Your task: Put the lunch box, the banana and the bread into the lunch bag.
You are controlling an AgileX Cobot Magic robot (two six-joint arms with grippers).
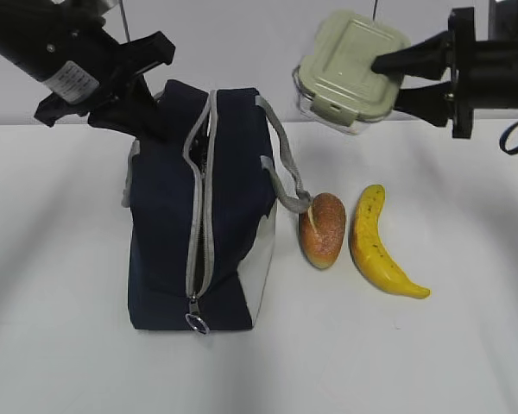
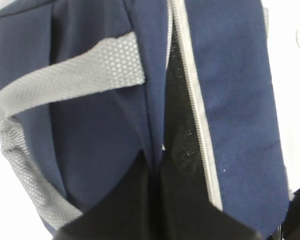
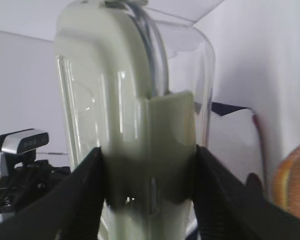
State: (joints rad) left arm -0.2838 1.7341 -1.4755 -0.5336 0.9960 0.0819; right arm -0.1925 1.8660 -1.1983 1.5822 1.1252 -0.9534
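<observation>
Carrying box (image 1: 350,69) in right jaws (image 1: 388,82), clamped on its lid and base; left jaws (image 1: 142,99) pinching bag (image 1: 168,216) edge shut. Next: lowering box through the narrow zipper gap.

The navy lunch bag (image 1: 168,224) stands with its grey zipper parted along the top. The bread (image 1: 322,228) lies just beside its right side, the speckled banana (image 1: 375,246) next over. The lunch box (image 1: 350,71) (sage lid, clear base) hangs tilted above them.
</observation>
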